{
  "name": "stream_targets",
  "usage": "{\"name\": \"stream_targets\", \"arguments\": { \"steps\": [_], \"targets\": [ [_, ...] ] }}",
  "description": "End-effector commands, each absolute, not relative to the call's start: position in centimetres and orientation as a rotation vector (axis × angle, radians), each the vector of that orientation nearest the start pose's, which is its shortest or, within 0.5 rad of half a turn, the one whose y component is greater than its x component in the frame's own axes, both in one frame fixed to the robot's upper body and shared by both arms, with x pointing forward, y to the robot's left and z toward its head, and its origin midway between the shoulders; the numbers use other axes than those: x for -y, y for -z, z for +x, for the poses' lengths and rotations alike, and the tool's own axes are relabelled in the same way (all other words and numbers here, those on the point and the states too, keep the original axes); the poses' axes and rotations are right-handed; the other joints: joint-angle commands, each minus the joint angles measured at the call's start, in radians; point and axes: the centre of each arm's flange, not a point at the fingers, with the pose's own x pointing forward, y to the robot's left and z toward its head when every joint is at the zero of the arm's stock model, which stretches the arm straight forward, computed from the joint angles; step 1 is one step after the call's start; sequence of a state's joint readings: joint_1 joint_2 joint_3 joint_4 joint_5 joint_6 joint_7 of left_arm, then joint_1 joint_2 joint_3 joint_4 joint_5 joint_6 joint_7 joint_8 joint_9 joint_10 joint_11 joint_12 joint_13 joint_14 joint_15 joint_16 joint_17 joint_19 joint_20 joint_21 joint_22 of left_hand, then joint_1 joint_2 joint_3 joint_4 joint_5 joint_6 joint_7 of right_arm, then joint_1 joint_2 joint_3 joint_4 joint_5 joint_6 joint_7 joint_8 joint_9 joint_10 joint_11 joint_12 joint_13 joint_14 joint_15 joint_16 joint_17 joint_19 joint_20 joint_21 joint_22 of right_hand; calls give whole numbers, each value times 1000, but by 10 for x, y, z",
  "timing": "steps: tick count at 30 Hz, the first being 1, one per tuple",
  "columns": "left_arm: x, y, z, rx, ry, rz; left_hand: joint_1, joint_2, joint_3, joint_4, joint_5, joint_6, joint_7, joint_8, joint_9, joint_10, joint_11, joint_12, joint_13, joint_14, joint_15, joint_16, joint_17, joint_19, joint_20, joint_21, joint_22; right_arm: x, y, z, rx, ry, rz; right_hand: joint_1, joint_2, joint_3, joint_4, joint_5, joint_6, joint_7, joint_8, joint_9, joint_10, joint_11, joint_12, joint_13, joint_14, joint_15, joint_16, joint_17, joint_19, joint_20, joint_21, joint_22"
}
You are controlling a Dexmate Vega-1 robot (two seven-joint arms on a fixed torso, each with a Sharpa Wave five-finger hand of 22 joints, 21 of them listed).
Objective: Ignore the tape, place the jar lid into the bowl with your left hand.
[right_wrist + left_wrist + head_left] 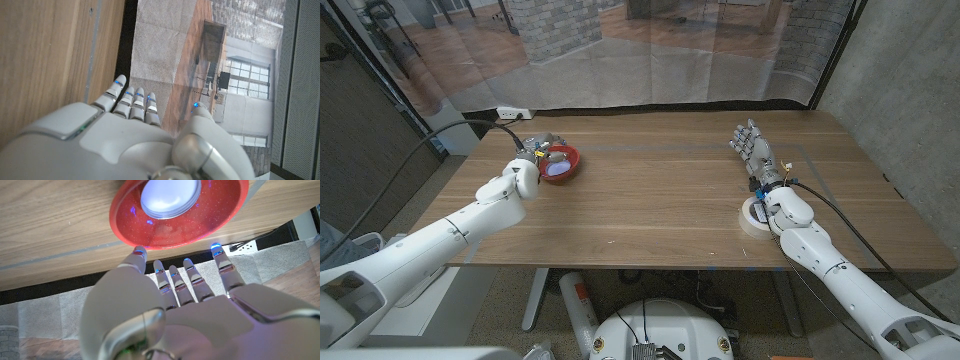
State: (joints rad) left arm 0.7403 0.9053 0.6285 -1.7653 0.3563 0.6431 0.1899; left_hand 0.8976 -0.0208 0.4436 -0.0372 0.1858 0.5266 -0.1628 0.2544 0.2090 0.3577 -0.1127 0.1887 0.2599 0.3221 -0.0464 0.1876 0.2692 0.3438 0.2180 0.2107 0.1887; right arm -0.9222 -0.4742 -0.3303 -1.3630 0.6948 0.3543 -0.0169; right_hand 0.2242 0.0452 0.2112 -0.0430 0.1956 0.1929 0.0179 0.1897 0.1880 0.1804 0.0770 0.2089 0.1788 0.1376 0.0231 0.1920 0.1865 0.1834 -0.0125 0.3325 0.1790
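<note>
A long wooden surface (pixel 660 200) with a straight grain fills the middle of the room. Behind its far edge hangs a printed backdrop, and on it show a brick pillar (pixel 552 25) and a wood-tone floor. A white power strip (pixel 512 114) lies at the table's far left corner. On the right stands a grey concrete wall (pixel 905 90). The tall windows (pixel 247 80) seen in the right wrist view are printed on the backdrop.
</note>
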Motion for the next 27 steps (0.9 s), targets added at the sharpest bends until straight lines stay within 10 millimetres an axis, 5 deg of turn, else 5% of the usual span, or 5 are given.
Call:
{"name": "stream_targets", "arguments": {
  "steps": [1, 27],
  "targets": [
    [-333, -34, 602, 315, -437, 1295, -9, 2, 4, 6, 5, -1, 6, -2, 3, 11, 0, 8, -1, 7, -13, 10, 1, 7, -4, 4, 2, 289, 41, 635, 646, -173, 167, 3, 8, 3, -1, -2, 10, 2, 7, 2, 9, 2, 1, 6, 4, 0, 0, 2, 9, -1, -4, 3],
    [-330, -58, 575, 382, -480, 1293, -22, 9, 5, 10, 6, 7, 9, -1, 2, 33, -7, 20, -6, 11, -23, 17, -5, 21, -8, 11, 4, 289, 41, 633, 650, -180, 164, 3, 10, 2, -3, -3, 9, 3, 6, 2, 10, 2, 1, 6, 6, 0, 1, 2, 12, -1, -12, 3]
  ]
}}
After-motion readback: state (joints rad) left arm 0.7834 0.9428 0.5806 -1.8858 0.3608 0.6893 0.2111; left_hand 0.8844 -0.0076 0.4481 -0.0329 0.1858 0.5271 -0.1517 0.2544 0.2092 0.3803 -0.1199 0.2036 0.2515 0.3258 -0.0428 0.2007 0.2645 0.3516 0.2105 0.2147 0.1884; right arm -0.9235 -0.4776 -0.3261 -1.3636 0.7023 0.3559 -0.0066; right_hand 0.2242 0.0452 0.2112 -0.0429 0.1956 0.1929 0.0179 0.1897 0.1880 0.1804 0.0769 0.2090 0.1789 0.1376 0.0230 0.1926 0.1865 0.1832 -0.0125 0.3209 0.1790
